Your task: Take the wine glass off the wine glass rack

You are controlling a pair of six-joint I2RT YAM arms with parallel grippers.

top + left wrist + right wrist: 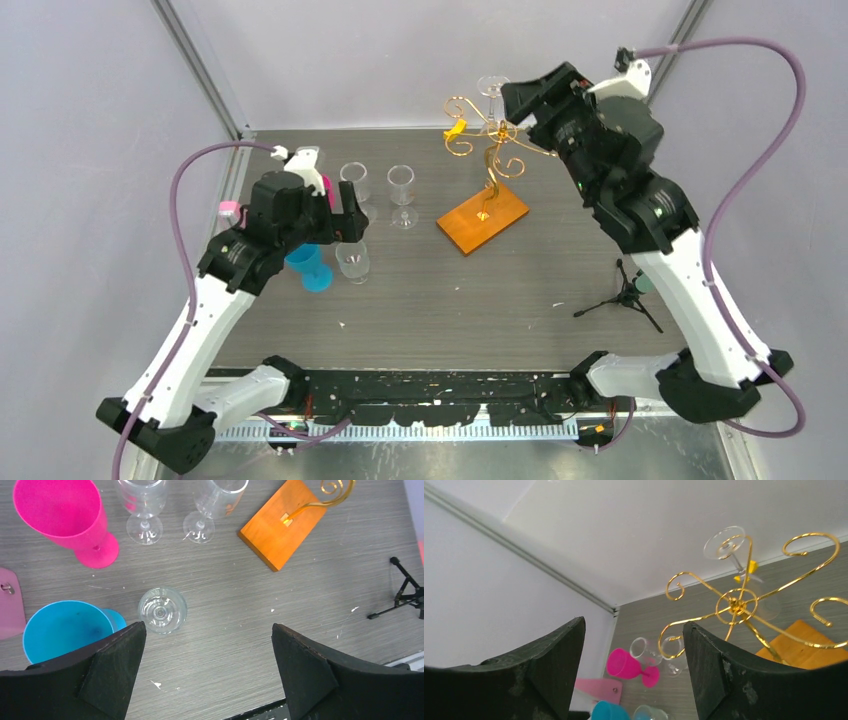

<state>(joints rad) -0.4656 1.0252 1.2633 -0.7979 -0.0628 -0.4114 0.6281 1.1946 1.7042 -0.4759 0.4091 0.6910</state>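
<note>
Right pincer [634, 625]: my fingers stand apart, clamping nothing, near the top of the wine glass rack [736, 605].
Left pincer [207, 630]: apart too, empty, above the table [225, 580].
Wine glass [724, 544]: hangs upside down on that rack, foot uppermost.

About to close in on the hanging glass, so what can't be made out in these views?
Top view: the foot and stem of the wine glass show; its clear bowl is faint behind the rack's hub.
Right wrist: the clear bowl's rim is too faint against the wine glass rack; its gap to the right tool cannot be judged.
Left wrist: the top edge cuts off the rack above its base.
</note>
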